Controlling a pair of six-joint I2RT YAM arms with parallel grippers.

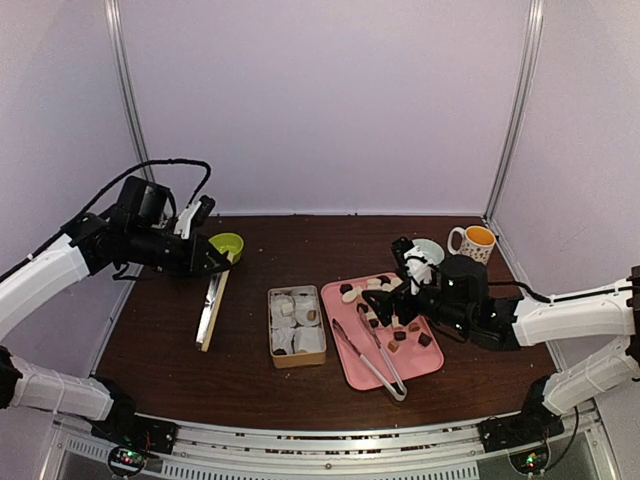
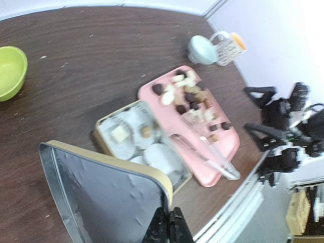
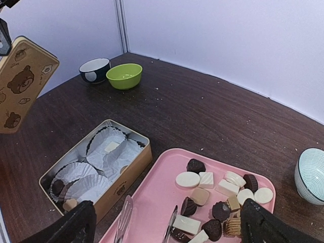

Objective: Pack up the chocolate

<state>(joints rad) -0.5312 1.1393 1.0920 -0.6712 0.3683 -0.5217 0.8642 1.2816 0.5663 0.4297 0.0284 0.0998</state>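
Note:
Several small dark, caramel and white chocolates (image 3: pixel 217 197) lie on a pink tray (image 3: pixel 152 202), also seen from above (image 1: pixel 351 294) and in the left wrist view (image 2: pixel 190 98). The open tan tin (image 1: pixel 296 325) with white paper cups (image 3: pixel 96 167) stands left of the tray and holds a few pieces, one of them white (image 3: pixel 111 147). My right gripper (image 3: pixel 169 228) is open and empty above the tray (image 1: pixel 385 300). My left gripper (image 2: pixel 169 228) is shut on the tin's lid (image 2: pixel 106 192), holding it on edge left of the tin (image 1: pixel 211 312).
Metal tongs (image 1: pixel 370 360) lie on the tray's near side. A green bowl (image 1: pixel 227 245) sits at the back left, with a dark bowl (image 3: pixel 94 70) beside it. A pale teal bowl (image 1: pixel 428 250) and an orange-lined mug (image 1: pixel 473 241) stand behind the tray.

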